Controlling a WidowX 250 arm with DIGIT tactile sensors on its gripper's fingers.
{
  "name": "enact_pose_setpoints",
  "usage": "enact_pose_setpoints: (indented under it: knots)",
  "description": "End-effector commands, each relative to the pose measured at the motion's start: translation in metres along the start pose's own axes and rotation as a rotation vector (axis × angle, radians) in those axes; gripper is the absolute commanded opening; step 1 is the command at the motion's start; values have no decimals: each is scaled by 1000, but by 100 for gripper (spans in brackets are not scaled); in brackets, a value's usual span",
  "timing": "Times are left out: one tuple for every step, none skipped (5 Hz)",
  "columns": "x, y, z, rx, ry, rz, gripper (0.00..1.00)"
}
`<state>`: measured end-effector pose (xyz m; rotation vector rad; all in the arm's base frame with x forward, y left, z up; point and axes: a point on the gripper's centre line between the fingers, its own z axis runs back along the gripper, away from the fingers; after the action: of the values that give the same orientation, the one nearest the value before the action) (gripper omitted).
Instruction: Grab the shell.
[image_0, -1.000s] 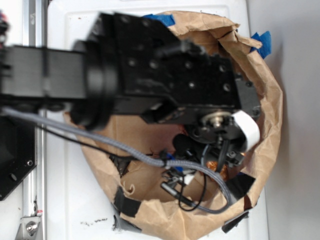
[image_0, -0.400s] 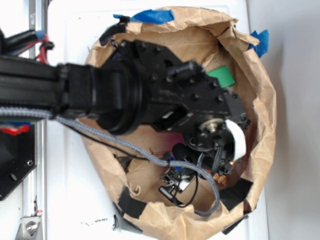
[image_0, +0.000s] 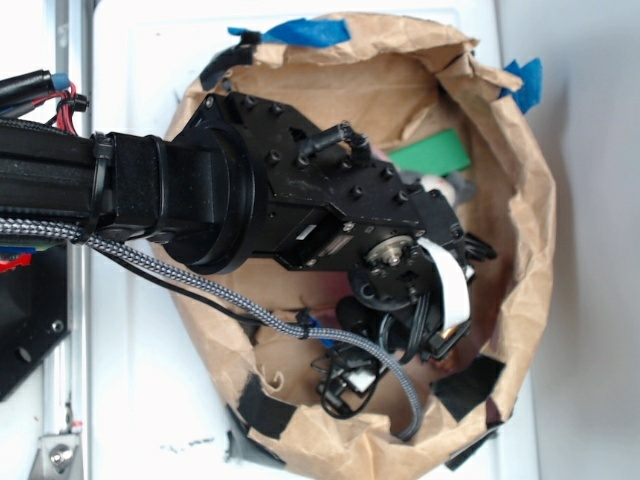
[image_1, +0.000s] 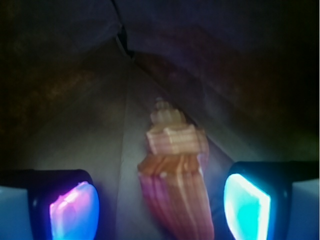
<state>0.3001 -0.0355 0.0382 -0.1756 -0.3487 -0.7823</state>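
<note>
Shell: the glossy amber-brown ribbed spiral shell (image_1: 175, 175) lies on the creased floor of the brown paper bag (image_0: 530, 200), spire pointing away from the camera.
Gripper: the black gripper (image_1: 160, 202) is lowered inside the bag, jaws spread wide, 2 glowing pads (image_1: 74, 210) flanking the shell without touching.
Other: a green flat block (image_0: 432, 153) sits by the bag's far wall.

Exterior view looks straight down from above the paper bag (image_0: 520, 200), mid-distance, arm covering its middle. Wrist view sits inside the bag, very close, facing the bag's floor. Both share the bag interior.
</note>
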Motion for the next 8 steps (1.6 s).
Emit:
enact_pose_setpoints:
  knots:
    - [-9, -33, -17, 5, 14, -10, 100]
    - [-13, -35, -22, 8, 10, 19, 92]
    - [-16, -39, -21, 14, 1, 30, 0]
    - [0, -14, -11, 20, -3, 30, 0]
    - [5, -4, 4, 50, -9, 61, 0]
    - [4, -5, 28, 83, -20, 150, 0]
    - [9, -5, 58, 123, -35, 202, 0]
    - [16, 3, 84, 152, -13, 343, 0]
